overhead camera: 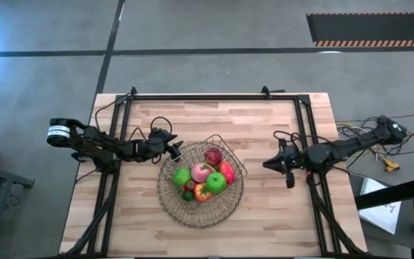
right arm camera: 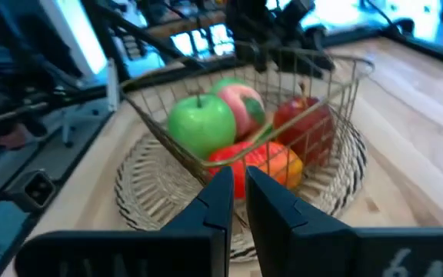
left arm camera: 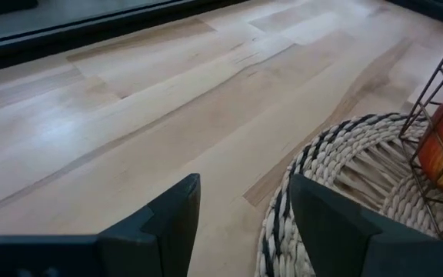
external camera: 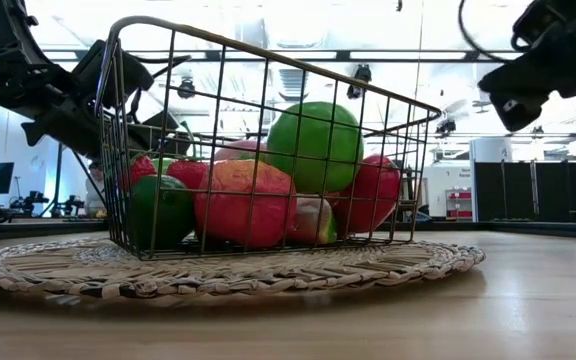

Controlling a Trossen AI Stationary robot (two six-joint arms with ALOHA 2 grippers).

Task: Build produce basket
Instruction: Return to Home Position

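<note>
The wire basket stands on the round woven mat in the middle of the table. It holds the produce: a green apple, a pink peach, a red apple, a red-yellow fruit and a second green apple. My left gripper is open just off the basket's far left corner, low over the mat's edge, with nothing between its fingers. My right gripper is shut and empty, raised well to the right of the basket.
Bare wooden tabletop lies around the mat on the near, left and right sides. Black frame rails run along the table's left, right and far edges. Cables lie off the right edge.
</note>
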